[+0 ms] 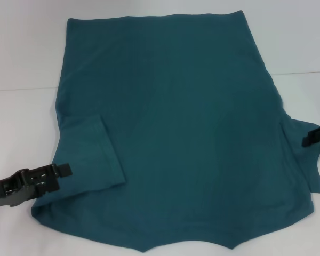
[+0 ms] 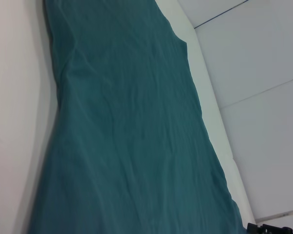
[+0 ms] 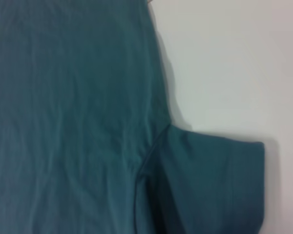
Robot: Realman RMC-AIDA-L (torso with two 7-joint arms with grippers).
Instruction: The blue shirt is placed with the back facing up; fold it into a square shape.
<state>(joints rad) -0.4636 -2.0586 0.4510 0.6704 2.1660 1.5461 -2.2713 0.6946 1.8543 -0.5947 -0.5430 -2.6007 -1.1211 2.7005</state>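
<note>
The blue shirt (image 1: 176, 133) lies flat on the white table (image 1: 21, 53), hem at the far side and collar end at the near edge. Its left sleeve (image 1: 93, 154) is folded inward onto the body. Its right sleeve (image 1: 304, 162) sticks out sideways and also shows in the right wrist view (image 3: 215, 185). My left gripper (image 1: 61, 173) is at the shirt's near left edge, by the folded sleeve. My right gripper (image 1: 314, 138) is at the right edge, over the right sleeve. The left wrist view shows the shirt body (image 2: 127, 136) lengthwise and the right gripper (image 2: 271, 228) far off.
The white table surface (image 1: 298, 42) surrounds the shirt, with a faint seam line across it (image 1: 21, 88). The shirt's near edge lies close to the table's front edge. No other objects are in view.
</note>
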